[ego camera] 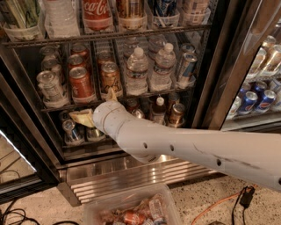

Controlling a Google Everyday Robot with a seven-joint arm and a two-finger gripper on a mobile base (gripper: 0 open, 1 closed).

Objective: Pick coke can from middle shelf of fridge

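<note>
The coke can [81, 83] is red with a silver top and stands at the front of its lane on the middle shelf [145, 94] of the fridge [221, 66]. An orange-brown can [109, 78] stands to its right and a silver can [50, 88] to its left. My gripper [96, 106] is at the end of the white arm, just below and in front of the shelf's front rail, under the coke can and the orange-brown can. Its cream fingers [81, 117] are spread and hold nothing.
Water bottles [137, 72] fill two of the shelf's right lanes. A Coca-Cola bottle [97, 13] stands in a tub on the rack above. More cans [72, 129] sit on the rack below. A clear bin of drinks [131, 211] sits on the floor before the louvered base [131, 176].
</note>
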